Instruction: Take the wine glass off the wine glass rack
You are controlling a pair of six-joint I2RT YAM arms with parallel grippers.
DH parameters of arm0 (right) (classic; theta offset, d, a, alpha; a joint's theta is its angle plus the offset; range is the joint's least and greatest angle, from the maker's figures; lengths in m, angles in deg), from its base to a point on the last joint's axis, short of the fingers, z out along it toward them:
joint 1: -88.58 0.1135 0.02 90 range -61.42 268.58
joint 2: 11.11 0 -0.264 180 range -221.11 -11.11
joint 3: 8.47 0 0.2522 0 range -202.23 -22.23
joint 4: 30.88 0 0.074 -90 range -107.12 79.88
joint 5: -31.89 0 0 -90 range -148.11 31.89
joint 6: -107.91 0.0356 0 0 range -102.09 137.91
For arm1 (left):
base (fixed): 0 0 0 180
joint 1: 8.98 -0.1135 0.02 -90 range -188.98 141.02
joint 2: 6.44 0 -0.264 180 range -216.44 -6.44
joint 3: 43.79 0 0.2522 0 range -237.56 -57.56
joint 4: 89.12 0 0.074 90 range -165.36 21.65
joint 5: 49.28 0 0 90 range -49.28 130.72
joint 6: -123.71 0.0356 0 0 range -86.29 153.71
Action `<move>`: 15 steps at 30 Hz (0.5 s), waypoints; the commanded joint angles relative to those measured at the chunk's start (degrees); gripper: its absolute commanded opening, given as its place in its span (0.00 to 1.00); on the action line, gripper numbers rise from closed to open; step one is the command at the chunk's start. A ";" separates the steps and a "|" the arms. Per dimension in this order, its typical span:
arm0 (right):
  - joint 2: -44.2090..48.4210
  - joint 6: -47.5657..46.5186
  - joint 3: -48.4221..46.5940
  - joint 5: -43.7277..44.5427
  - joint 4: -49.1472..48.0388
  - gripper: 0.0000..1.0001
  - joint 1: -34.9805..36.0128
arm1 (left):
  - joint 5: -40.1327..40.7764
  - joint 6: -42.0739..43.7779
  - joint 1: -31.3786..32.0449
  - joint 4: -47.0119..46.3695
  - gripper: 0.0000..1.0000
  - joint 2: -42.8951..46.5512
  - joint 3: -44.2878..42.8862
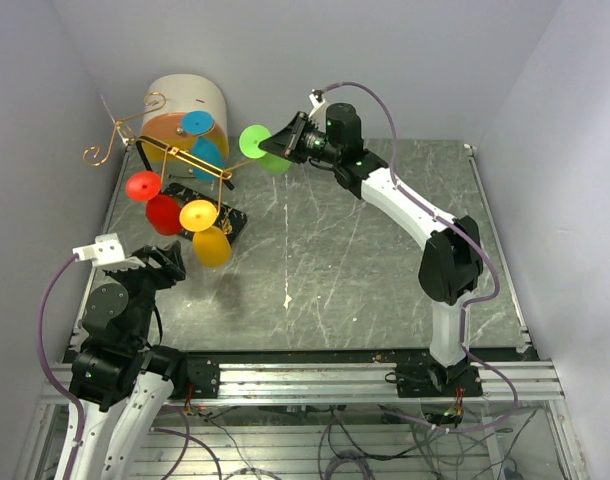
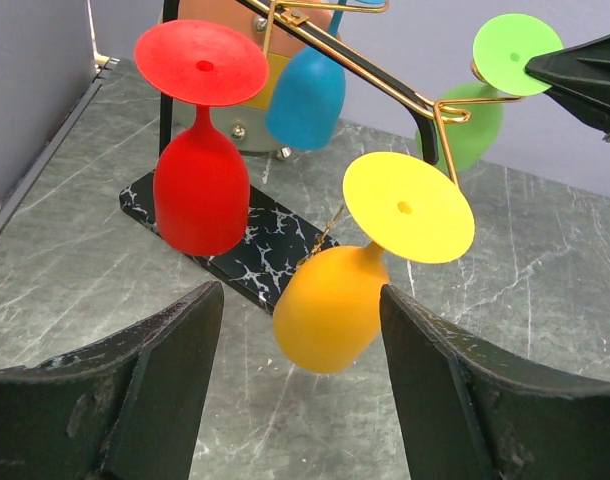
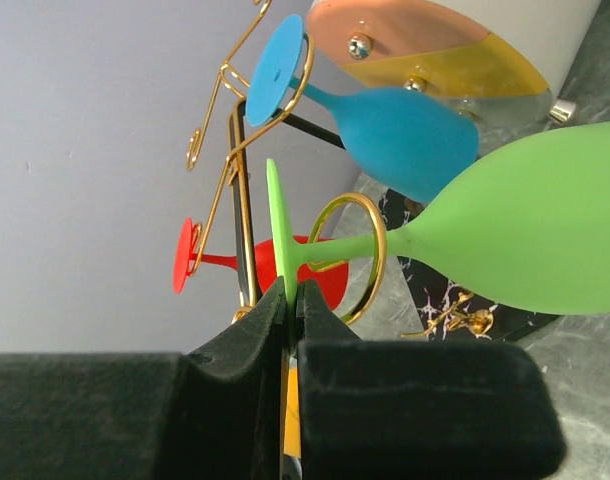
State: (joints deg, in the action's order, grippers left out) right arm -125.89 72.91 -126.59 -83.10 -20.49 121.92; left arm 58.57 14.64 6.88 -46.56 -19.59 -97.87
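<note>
Wine glass rack [image 1: 181, 155] is seen at upper left of the top view. Its black base [image 2: 255, 245] is set on the tabletop [image 1: 385, 270], and a cream drum [image 1: 185, 100] is placed just behind it. Right pincer [image 1: 272, 147] is closed on the foot disc of the green wine glass [image 1: 255, 141] at the rack's right end, upper centre of frame. In the right wrist view the disc edge is nipped between both pads, with no gap seen. The green stem is threaded through the gold end loop [image 3: 350, 255], so the glass is not off the rack. Red glass [image 2: 200, 190], yellow glass [image 2: 330, 310] and blue glass [image 2: 307, 95] are hung bowl-down from the rails. Left pincer [image 1: 163, 262] is spread wide at lower left with nothing gripped, near the yellow glass but no contact made.
</note>
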 commanded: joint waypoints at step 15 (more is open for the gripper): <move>-0.52 -1.19 -4.62 -2.55 1.45 0.00 3.00 | 0.17 0.26 0.21 -0.58 0.75 -0.12 -1.23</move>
State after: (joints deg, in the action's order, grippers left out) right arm -125.80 72.06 -127.01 -83.41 -19.62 124.28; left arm 58.57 14.64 6.88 -46.56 -19.59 -97.89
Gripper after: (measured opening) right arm 0.024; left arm 0.747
